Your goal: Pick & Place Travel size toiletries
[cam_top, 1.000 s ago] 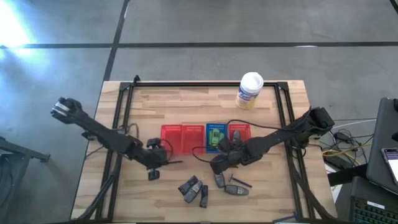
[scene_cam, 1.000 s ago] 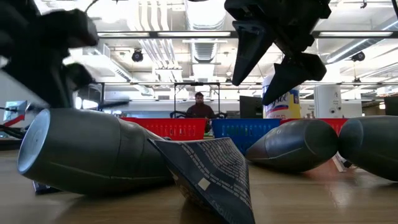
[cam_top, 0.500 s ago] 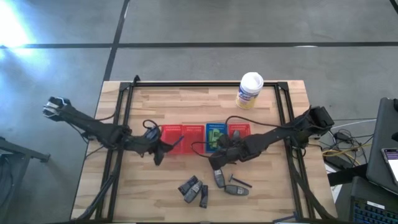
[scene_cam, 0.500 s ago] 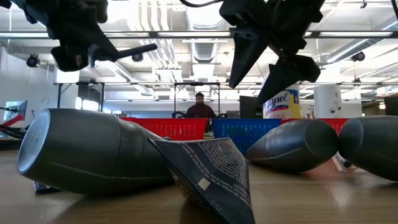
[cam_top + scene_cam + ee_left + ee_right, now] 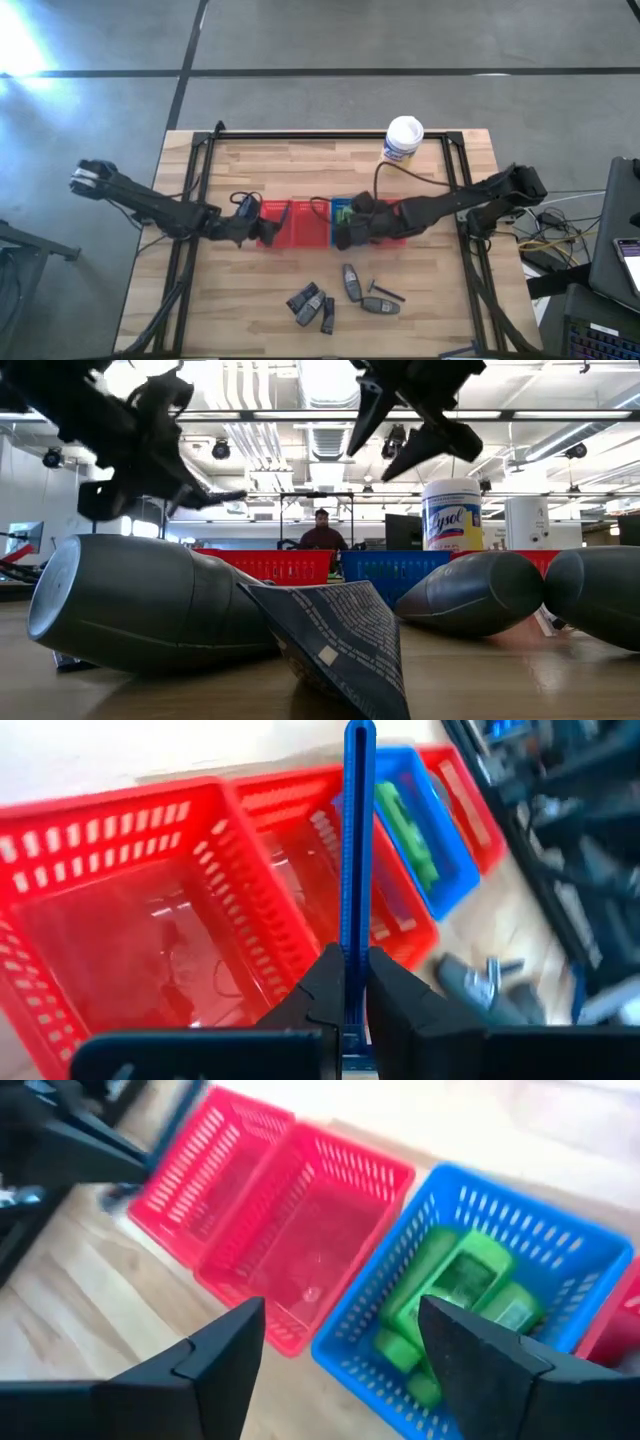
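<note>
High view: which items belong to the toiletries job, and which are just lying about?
Job: green bottles in the blue basket; grey tubes and thin black piece on the table; blue stick in the left gripper.
Lying about: white Lysol tub.
</note>
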Controlling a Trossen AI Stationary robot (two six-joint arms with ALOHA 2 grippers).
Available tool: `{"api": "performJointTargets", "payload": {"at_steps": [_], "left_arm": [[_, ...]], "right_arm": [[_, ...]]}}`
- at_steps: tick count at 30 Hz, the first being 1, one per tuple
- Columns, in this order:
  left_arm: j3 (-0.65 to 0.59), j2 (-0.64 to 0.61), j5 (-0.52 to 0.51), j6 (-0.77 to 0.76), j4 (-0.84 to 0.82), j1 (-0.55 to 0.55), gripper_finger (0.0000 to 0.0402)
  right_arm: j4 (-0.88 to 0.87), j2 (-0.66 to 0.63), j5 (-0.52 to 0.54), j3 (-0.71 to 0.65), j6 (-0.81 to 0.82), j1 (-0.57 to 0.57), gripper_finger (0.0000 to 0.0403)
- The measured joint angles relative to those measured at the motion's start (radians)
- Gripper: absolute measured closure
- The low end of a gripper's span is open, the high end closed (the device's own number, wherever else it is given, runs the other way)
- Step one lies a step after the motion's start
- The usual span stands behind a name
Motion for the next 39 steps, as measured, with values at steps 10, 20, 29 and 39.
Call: {"api": "performJointTargets", "payload": {"at_steps": [10,20,29,39], "left_arm": [[-0.124,0.006,-0.002,-0.230,0.138,0.030,0.0377],[-0.124,0.054,0.008,-0.287,0.108,0.035,0.0360],[-0.124,0.119,0.022,-0.355,0.102,0.036,0.0287],[-0.067,0.090,0.018,-0.236,0.104,0.036,0.0247]], "right_arm": [[-0.010,-0.020,0.001,0.000,-0.052,-0.029,0.0170],[-0.013,-0.020,0.002,-0.009,-0.092,-0.043,0.0157],[-0.015,-0.020,0.000,-0.009,-0.097,-0.044,0.0129],[-0.021,-0.020,-0.050,-0.010,-0.095,-0.043,0.0101]]}}
